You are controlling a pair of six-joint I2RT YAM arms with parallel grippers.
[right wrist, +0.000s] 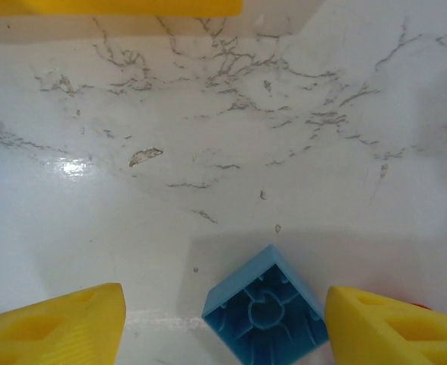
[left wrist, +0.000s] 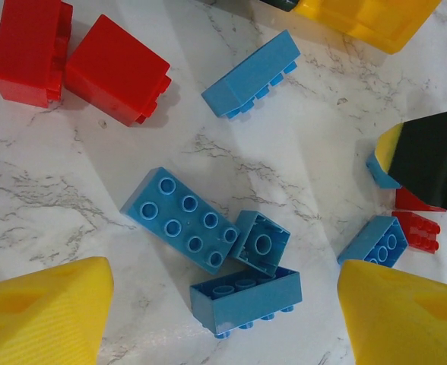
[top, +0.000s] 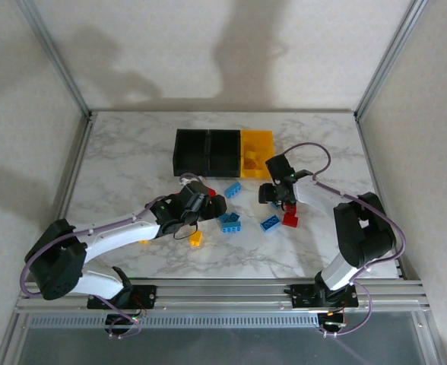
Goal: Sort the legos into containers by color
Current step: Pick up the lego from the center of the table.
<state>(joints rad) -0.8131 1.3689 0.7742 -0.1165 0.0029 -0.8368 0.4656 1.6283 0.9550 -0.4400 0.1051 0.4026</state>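
Here, both tools stand apart: the left tool (left wrist: pixel 223 304) above blue studded plastic bricks (left wrist: pixel 185 220) on the marble surface (left wrist: pixel 322 137), the right tool (right wrist: pixel 223 298) flanking an upturned blue brick (right wrist: pixel 263 312).

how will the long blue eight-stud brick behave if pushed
Likely rigid and light: the long blue brick looks like hard plastic. Flat, studs up, it shouldn't roll. It would probably nudge the small blue brick touching it.

A grey-veined white marble table (top: pixel 132 152) filled the middle. A pale wall (top: pixel 223 46) stood at 12 o'clock. A left post (top: pixel 56 57) rose at 10 o'clock, a right post (top: pixel 387 61) at 2, and a ribbed rail (top: pixel 223 293) ran along 6 o'clock.
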